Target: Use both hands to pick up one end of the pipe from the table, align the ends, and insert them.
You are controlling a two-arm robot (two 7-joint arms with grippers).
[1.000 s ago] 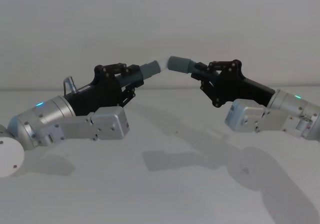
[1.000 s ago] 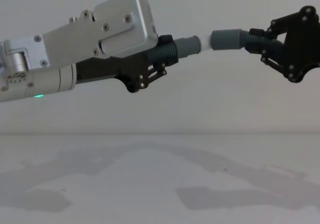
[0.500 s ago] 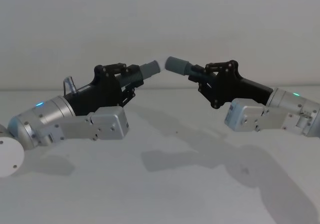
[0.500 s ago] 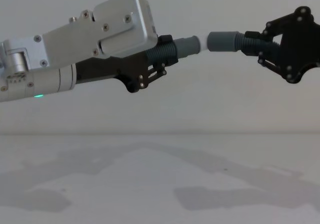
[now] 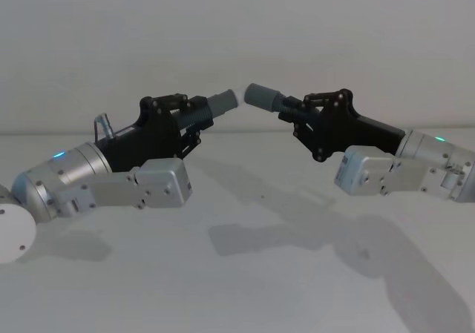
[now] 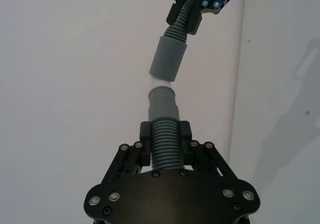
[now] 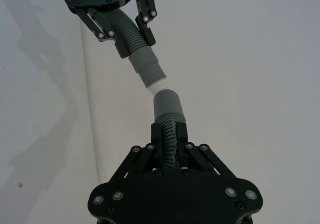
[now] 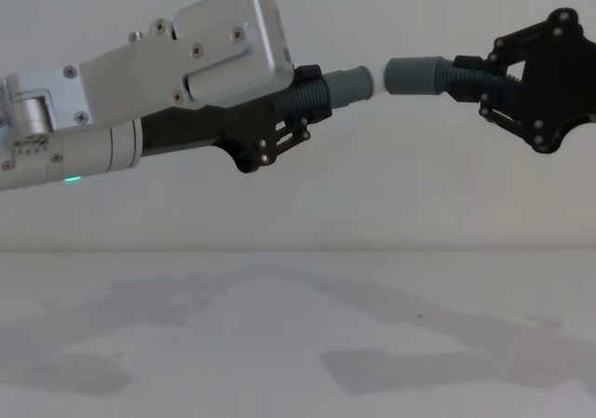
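Both dark grey ribbed tube pieces hang well above the white matt tabletop (image 5: 245, 274). The left gripper (image 5: 194, 114) is clamped on the narrower-collared piece (image 5: 214, 104), the right gripper (image 5: 295, 112) on the wide-socket piece (image 5: 266, 97). The collars face each other, just apart, axes slightly angled, so they need straightening before insertion.

The left tool (image 5: 194, 116) and the right tool (image 5: 308, 114) are both black, studded with small silver screw heads. Each grips a dark grey pipe piece with a ribbed, ringed pattern, the left pipe piece (image 6: 164, 146) ending in a smooth grey collar (image 6: 162, 102) with a white tip, the right pipe piece (image 7: 172, 135) in a smooth grey socket (image 7: 167, 105). The arms are silver-grey, each with a small green light. The counter (image 5: 245, 288) is plain matt white, crossed by soft grey shadows.
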